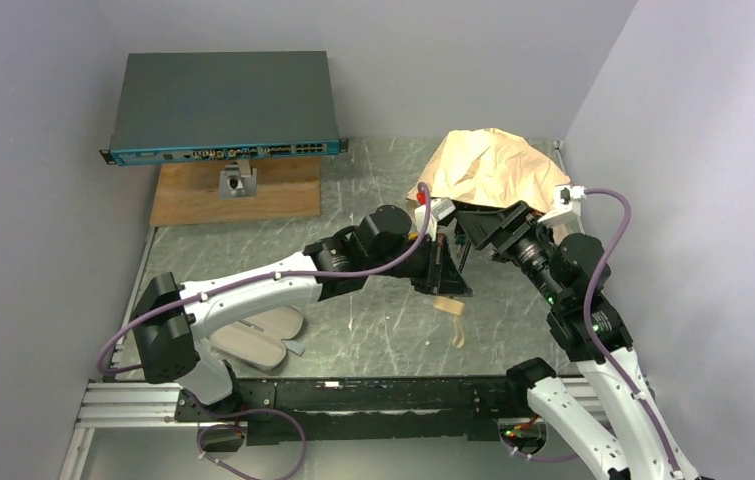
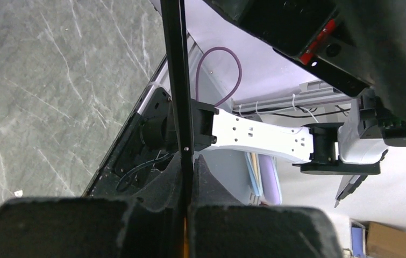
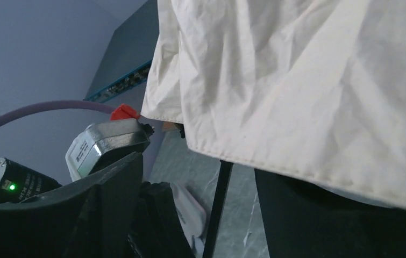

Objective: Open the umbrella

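Note:
The umbrella's tan canopy [image 1: 493, 165] bulges, creased, at the back right of the table. Its black shaft [image 1: 443, 255] runs down toward me to the cream handle [image 1: 448, 304] with a strap hanging from it. My left gripper [image 1: 449, 282] is shut on the shaft just above the handle. In the left wrist view [image 2: 190, 164] the shaft [image 2: 176, 80] is pinched between the pads. My right gripper [image 1: 485, 226] sits under the canopy edge with its jaws wide apart. In the right wrist view [image 3: 211, 183] the shaft [image 3: 218, 207] stands untouched between them, under the canopy [image 3: 297, 80].
An open grey-beige case [image 1: 256, 338] lies at the front left. A grey network switch [image 1: 223, 105] rests on a wooden board [image 1: 238, 192] with a small metal bracket [image 1: 238, 180] at the back left. Walls close in on the left, back and right.

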Action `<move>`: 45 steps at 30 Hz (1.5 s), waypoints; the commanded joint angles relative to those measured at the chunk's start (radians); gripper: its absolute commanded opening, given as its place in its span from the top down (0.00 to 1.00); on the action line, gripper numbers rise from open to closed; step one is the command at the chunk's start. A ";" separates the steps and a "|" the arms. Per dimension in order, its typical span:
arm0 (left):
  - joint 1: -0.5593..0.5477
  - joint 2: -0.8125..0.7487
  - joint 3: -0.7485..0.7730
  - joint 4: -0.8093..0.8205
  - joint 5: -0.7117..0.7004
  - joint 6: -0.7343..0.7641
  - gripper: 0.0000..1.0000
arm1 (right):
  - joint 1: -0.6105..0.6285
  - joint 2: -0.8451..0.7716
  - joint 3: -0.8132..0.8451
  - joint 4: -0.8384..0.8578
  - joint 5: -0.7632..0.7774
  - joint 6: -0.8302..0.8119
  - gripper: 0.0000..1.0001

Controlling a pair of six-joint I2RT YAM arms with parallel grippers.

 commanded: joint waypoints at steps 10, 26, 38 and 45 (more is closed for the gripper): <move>0.039 -0.050 0.047 0.318 0.041 -0.172 1.00 | 0.000 -0.116 -0.027 0.059 0.102 -0.011 0.36; 0.040 -0.073 0.041 0.355 0.070 -0.180 1.00 | 0.000 -0.013 -0.077 0.370 0.042 0.063 0.63; 0.028 -0.071 0.057 0.328 0.075 -0.148 1.00 | 0.000 0.031 -0.062 0.390 0.065 0.068 0.76; 0.002 -0.068 0.075 0.278 0.055 -0.107 1.00 | 0.000 0.033 -0.049 0.376 0.147 0.060 0.80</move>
